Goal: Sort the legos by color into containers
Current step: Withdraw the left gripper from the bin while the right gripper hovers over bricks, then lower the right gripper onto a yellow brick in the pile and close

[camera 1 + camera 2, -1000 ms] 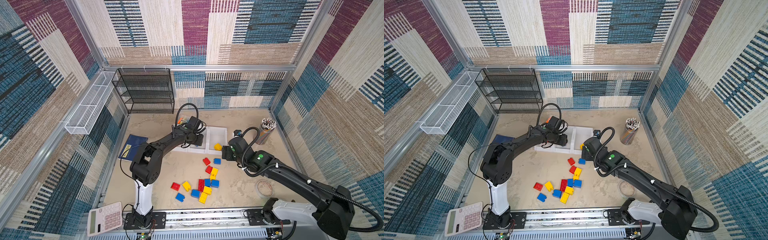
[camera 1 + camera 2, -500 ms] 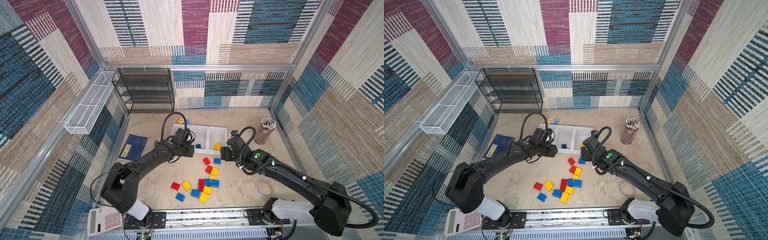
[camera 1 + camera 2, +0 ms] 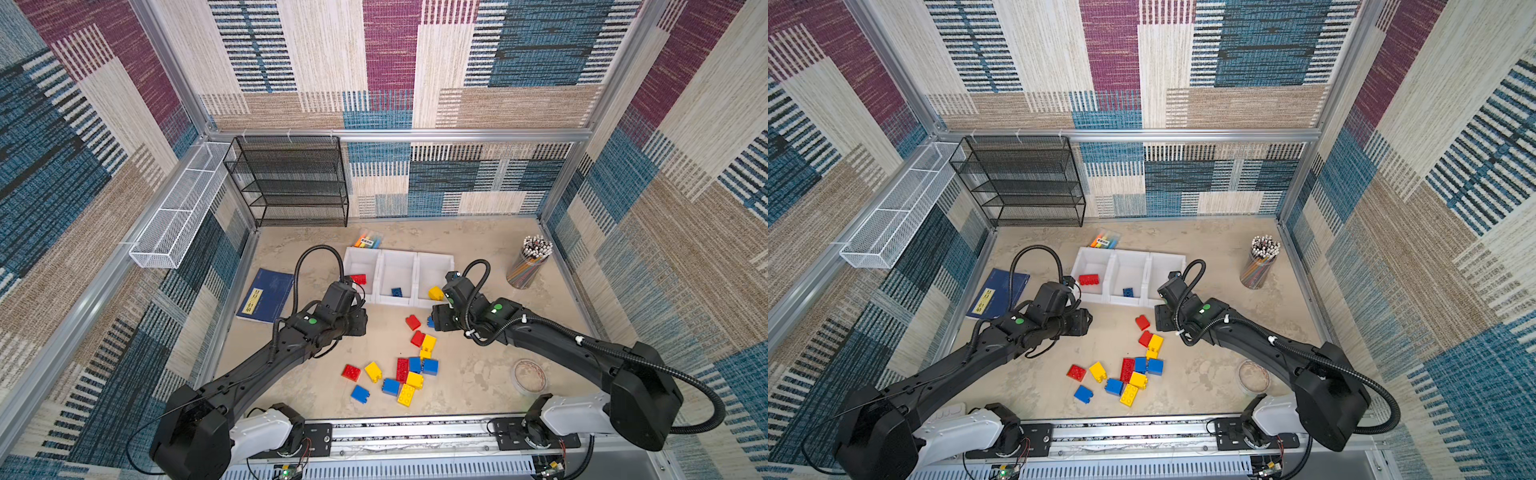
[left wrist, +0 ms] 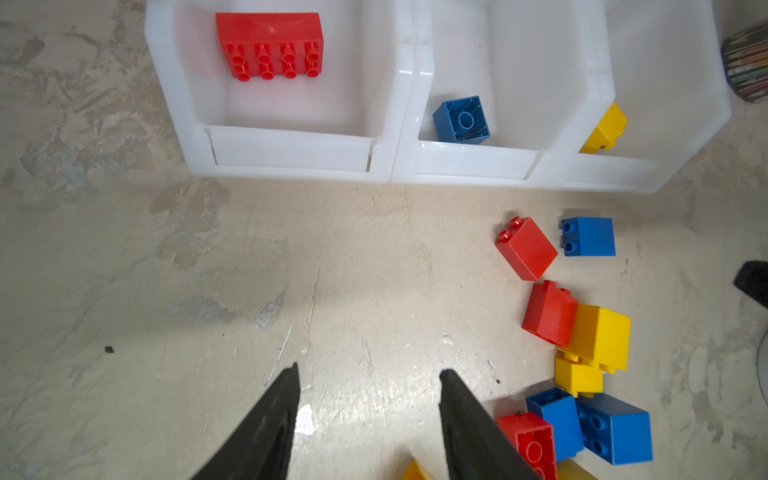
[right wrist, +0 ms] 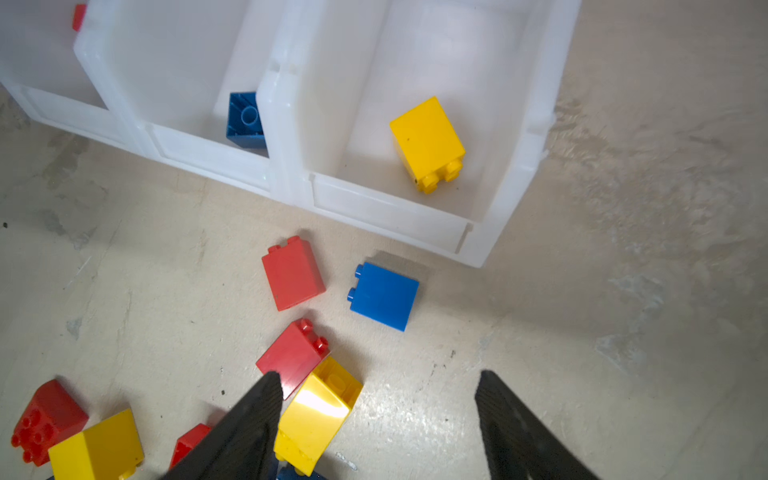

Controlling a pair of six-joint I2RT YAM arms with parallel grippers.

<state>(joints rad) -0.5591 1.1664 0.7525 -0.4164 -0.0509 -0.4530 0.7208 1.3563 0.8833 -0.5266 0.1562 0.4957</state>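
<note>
Three joined white containers (image 3: 379,274) stand mid-table. A long red lego (image 4: 270,43) lies in the left one, a blue lego (image 4: 461,120) in the middle one and a yellow lego (image 5: 428,143) in the right one. Several loose red, blue and yellow legos (image 3: 399,370) lie scattered in front of them. My left gripper (image 4: 368,374) hangs open over bare table, left of the pile, holding nothing. My right gripper (image 5: 378,378) is open above the pile's far end. A yellow lego (image 5: 316,411) rests on the table by one of its fingers, with a blue lego (image 5: 384,296) ahead.
A black mesh rack (image 3: 291,183) and a white wire basket (image 3: 178,216) are at the back left. A marker pack (image 3: 368,241) lies behind the bins, a blue notebook (image 3: 266,295) to their left, a pencil cup (image 3: 528,266) to their right and a tape roll (image 3: 528,376) front right.
My left arm has drawn back from over the bins toward the front, uncovering the bins and the red lego in the left bin. My right gripper has come down toward the loose legos, its jaws narrowing.
</note>
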